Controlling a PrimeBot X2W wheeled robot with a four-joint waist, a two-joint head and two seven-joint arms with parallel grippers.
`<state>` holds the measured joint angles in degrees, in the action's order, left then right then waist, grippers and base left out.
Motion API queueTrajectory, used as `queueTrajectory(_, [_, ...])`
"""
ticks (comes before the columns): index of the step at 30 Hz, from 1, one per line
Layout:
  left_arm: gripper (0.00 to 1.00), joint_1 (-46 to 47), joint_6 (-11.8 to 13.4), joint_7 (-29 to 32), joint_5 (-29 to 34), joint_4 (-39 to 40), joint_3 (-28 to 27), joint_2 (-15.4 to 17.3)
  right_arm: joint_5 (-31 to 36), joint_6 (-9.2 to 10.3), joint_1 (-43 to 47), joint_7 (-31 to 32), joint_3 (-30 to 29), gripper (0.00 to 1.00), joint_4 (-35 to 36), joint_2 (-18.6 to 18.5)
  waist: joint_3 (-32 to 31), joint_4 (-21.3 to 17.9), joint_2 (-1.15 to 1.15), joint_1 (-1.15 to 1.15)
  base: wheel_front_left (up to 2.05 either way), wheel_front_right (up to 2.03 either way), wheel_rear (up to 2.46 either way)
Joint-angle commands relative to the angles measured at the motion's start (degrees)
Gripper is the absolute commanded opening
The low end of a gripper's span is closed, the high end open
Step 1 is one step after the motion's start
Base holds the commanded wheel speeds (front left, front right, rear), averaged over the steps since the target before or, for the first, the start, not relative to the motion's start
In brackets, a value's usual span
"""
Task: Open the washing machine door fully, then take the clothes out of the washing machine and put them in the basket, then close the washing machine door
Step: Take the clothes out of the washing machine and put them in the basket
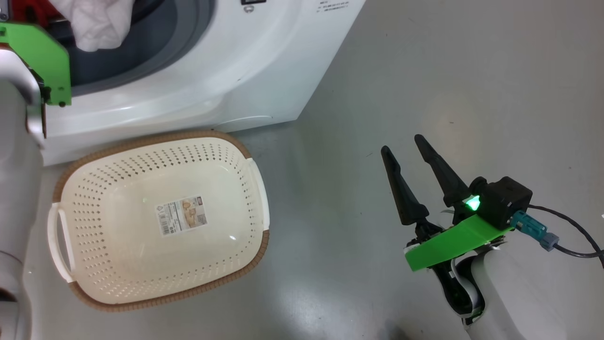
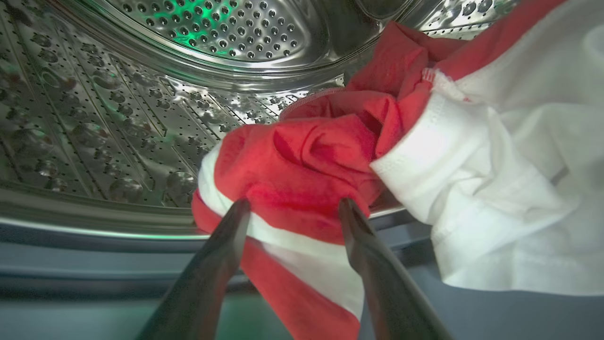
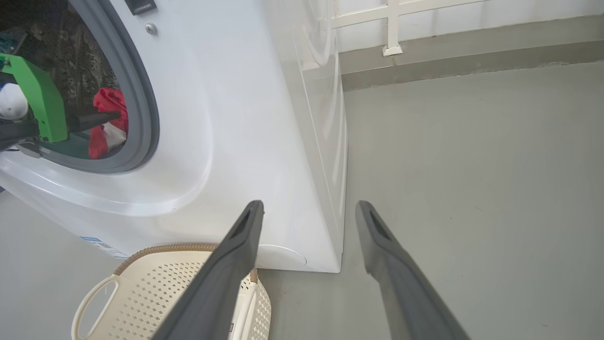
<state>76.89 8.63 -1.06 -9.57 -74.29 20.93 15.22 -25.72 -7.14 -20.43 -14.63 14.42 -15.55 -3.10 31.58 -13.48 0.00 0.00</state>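
Left gripper (image 2: 293, 204), fingers spread, straddles the bright red white-banded cloth (image 2: 306, 160) at the perforated steel drum (image 2: 108, 118) mouth, plain white cloth (image 2: 509, 179) at its 3 o'clock; right gripper (image 1: 401, 144), fingers apart and bare, hangs at 3 o'clock of the cream perforated plastic basket (image 1: 155, 140)

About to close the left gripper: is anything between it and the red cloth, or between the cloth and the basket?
Nothing visible. The open left gripper straddles a fold of the red cloth at the drum's lip; the white cloth lies against it. The basket sits empty on the floor before the washing machine.
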Motion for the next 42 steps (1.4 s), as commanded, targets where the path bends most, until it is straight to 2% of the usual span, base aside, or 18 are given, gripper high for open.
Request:
queueTrajectory(1, [1.0,1.58,0.84,0.26,0.03,0.83,-0.14,2.95,-0.8,-0.35,-0.36,-0.37,1.48,1.0,1.6,0.22,0.24,-0.37,0.0,0.0,0.0,0.0,0.0])
queueTrajectory(6, [1.0,1.61,1.37,0.5,0.02,0.75,0.28,3.35,-0.96,-0.35,-0.41,-0.37,1.49,1.0,1.69,0.22,0.44,-0.7,0.0,0.0,0.0,0.0,0.0])
queueTrajectory(7, [0.94,1.61,1.51,0.58,0.03,0.74,0.39,3.45,-0.99,-0.35,-0.44,-0.37,1.53,1.0,1.7,0.22,0.45,-0.79,0.0,0.0,0.0,0.0,0.0])
queueTrajectory(8, [0.81,1.6,1.62,0.79,0.07,0.71,0.55,3.54,-1.02,-0.35,-0.45,-0.37,1.56,1.0,1.69,0.22,0.43,-0.85,0.0,0.0,0.0,0.0,0.0])
queueTrajectory(9, [0.56,1.6,1.63,1.07,0.12,0.69,0.73,3.61,-1.04,-0.35,-0.45,-0.37,1.59,1.0,1.69,0.22,0.44,-0.91,0.0,0.0,0.0,0.0,0.0])
queueTrajectory(10, [0.47,1.63,1.69,1.23,0.09,0.68,0.82,3.71,-1.06,-0.35,-0.46,-0.37,1.62,1.0,1.69,0.22,0.45,-0.98,0.0,0.0,0.0,0.0,0.0])
queueTrajectory(11, [0.42,1.65,1.84,1.32,0.14,0.66,0.97,3.82,-1.09,-0.35,-0.46,-0.37,1.64,1.0,1.7,0.22,0.44,-1.04,0.0,0.0,0.0,0.0,0.0])
queueTrajectory(13, [0.09,1.71,1.83,1.67,0.09,0.64,1.18,3.97,-1.11,-0.35,-0.48,-0.37,1.58,1.0,1.74,0.22,0.46,-1.13,0.0,0.0,0.0,0.0,0.0])
queueTrajectory(14, [0.0,1.76,1.81,1.78,0.06,0.63,1.27,4.06,-1.1,-0.35,-0.49,-0.37,1.51,1.0,1.77,0.22,0.47,-1.14,0.0,0.0,0.0,0.0,0.0])
queueTrajectory(21, [0.0,2.35,0.14,1.05,-1.02,0.58,1.22,5.02,-1.04,-0.35,-0.77,-0.37,1.01,1.0,1.63,0.22,0.22,-0.82,0.0,0.0,0.0,0.0,0.0])
queueTrajectory(33, [0.0,-1.0,-5.62,-10.47,-9.51,0.71,-4.6,1.56,0.61,-0.35,-0.28,-0.37,-0.79,1.0,0.86,0.23,-3.48,3.32,0.0,0.0,0.0,0.0,0.0])
queueTrajectory(42, [0.0,-5.14,-10.02,-13.84,-14.07,3.15,-8.17,-1.05,1.83,-0.35,1.18,-0.37,-2.17,1.0,0.28,0.23,-6.68,5.49,0.0,0.0,0.0,0.0,0.0])
